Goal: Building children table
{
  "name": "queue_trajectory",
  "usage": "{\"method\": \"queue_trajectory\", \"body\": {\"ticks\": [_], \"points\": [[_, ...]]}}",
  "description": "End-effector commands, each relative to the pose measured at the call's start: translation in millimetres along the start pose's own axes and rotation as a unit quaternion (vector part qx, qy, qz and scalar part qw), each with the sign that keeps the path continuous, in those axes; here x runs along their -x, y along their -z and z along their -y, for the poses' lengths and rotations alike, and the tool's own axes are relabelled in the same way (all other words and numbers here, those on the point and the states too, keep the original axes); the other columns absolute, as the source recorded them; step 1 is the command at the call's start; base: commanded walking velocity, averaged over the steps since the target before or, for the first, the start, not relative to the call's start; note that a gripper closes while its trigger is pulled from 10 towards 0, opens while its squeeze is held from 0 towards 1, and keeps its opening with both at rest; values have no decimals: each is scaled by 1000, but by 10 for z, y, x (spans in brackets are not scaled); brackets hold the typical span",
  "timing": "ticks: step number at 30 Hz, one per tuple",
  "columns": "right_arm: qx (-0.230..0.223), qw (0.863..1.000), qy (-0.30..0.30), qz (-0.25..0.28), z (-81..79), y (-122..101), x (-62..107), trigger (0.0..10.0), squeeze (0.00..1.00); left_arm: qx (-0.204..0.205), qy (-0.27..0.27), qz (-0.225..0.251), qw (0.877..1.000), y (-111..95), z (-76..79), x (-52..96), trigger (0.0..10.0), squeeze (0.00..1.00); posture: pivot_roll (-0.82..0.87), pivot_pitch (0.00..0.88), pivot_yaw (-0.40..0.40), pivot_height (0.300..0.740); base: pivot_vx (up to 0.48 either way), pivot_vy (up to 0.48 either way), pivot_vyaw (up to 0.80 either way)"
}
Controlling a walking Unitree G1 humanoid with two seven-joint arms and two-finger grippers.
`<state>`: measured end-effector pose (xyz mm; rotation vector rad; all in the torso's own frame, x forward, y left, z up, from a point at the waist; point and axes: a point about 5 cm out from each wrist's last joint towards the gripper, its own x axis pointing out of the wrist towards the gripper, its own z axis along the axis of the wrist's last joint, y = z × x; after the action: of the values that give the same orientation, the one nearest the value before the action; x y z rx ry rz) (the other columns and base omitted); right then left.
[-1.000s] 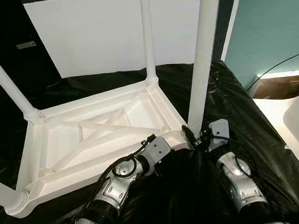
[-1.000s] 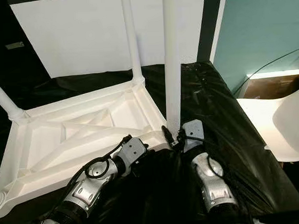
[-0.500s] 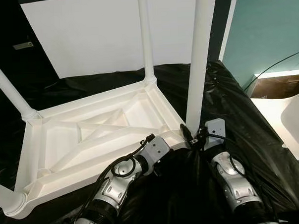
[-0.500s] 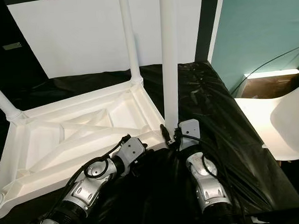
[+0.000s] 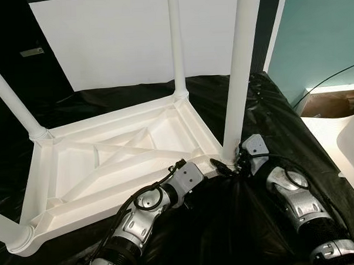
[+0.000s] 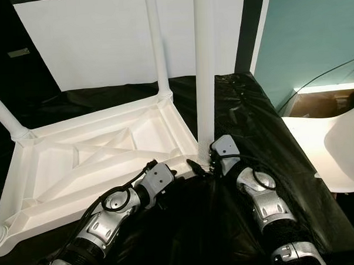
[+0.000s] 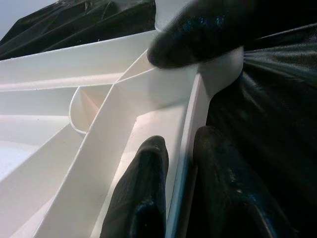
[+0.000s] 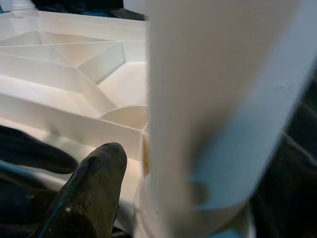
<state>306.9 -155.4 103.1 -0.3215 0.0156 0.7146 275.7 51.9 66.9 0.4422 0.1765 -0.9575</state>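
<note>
I see the white plastic children's table [image 5: 113, 159] lying upside down on a surface covered with black plastic sheeting [image 5: 270, 105], its ribbed underside facing up. Legs stand in its corner sockets: a far-left leg [image 5: 11, 96], a far-right leg [image 5: 176, 44], and a near-left leg [image 5: 8, 231] at the near left corner of the covered surface. The near-right leg [image 5: 239, 71] rises upright from the near right corner socket of the frame, close to the middle of the sheeting's near edge.

My left gripper [image 7: 178, 163] sits at the frame's near rim, just left of that corner. In the left wrist view its two black fingers [image 7: 143, 198] straddle the thin white rim wall, one finger inside the frame, the other outside against the black sheet, so the jaws are pinching the rim.

My right gripper [image 5: 234, 162] is at the foot of the near-right leg, where the leg meets its socket. In the right wrist view the leg is very close and blurred, with one black finger [image 8: 91, 191] beside its base on the frame side. The other finger is hidden behind the leg, so I cannot tell whether the jaws are actually clamping it or merely standing around it.

Beyond the sheeting's right edge are a teal wall [image 5: 319, 32] and part of a white chair [image 6: 342, 154].
</note>
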Motion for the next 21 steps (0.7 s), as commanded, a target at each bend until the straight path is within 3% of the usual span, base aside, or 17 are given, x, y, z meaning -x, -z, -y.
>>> {"method": "queue_trajectory", "body": {"ticks": [1,3,4,5,6,12,14,15,18,19,20,21], "points": [[7,999,-52,-14,-12,0,-21,10000,0,41,68,-129,988,571,358,79,10000,0,-86,0,9,740,0,0,0],[14,997,-79,-16,14,-32,-22,10000,0,40,68,-129,989,570,355,78,10000,0,-84,0,10,740,0,0,0],[20,995,-100,-15,39,-66,-27,5961,0,40,68,-129,989,570,351,78,10000,0,-82,0,9,740,0,0,0],[20,995,-100,-15,39,-66,-27,5961,0,40,68,-129,989,570,351,78,10000,0,-82,0,9,740,0,0,0],[23,992,-119,-18,61,-83,-25,0,0,40,67,-129,989,570,348,79,10000,0,-80,0,10,740,0,0,0],[14,989,-144,-40,96,-60,-10,0,0,41,65,-130,989,578,341,89,10000,0,-75,0,10,740,0,0,0],[4,988,-149,-46,73,-32,3,0,0,42,64,-130,988,583,341,94,10000,0,-75,0,13,740,0,0,0],[-30,989,-142,-39,-28,11,14,0,0,41,65,-131,988,590,342,101,10000,0,-78,0,17,740,0,0,0],[-46,989,-139,-30,-63,19,12,0,0,41,65,-132,988,592,342,103,10000,0,-78,0,17,740,0,0,0],[-47,993,-105,7,-147,-15,-4,0,0,40,65,-132,988,593,342,102,10000,0,-77,0,13,740,0,0,0],[-64,997,-9,48,-193,-49,-23,0,0,40,64,-132,988,593,334,100,10000,0,-74,0,9,740,0,0,0],[-64,997,-9,48,-193,-49,-23,0,0,40,64,-132,988,593,334,100,10000,0,-74,0,9,740,0,0,0]]}}
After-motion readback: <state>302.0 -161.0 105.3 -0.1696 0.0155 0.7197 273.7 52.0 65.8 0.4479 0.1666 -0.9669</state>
